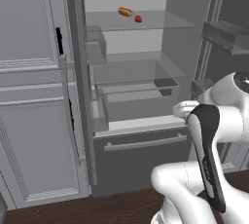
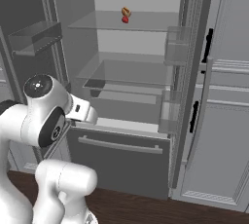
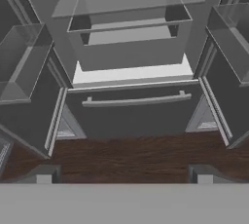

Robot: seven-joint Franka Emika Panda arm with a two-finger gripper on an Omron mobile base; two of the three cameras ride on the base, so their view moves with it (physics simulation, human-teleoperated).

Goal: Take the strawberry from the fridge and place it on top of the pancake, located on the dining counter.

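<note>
The fridge [image 1: 141,145] stands open in front of me, with pale grey walls, glass shelves and a shut bottom drawer [image 3: 131,116]. The strawberry [image 1: 138,19] is a tiny red fruit on the upper glass shelf, also seen in the right base view [image 2: 125,19]. My gripper [image 3: 124,175] is open and holds nothing. It hangs low in front of the fridge and looks at the drawer and the lower shelves, well below the strawberry. The pancake and the dining counter are out of view.
An orange-brown hot-dog-like item [image 1: 125,11] lies just behind the strawberry on the same shelf. Both fridge doors stand wide open with clear door bins [image 3: 22,62] on each side. Grey panelled cabinets [image 1: 34,121] flank the fridge. Dark wood floor [image 3: 126,157] lies below.
</note>
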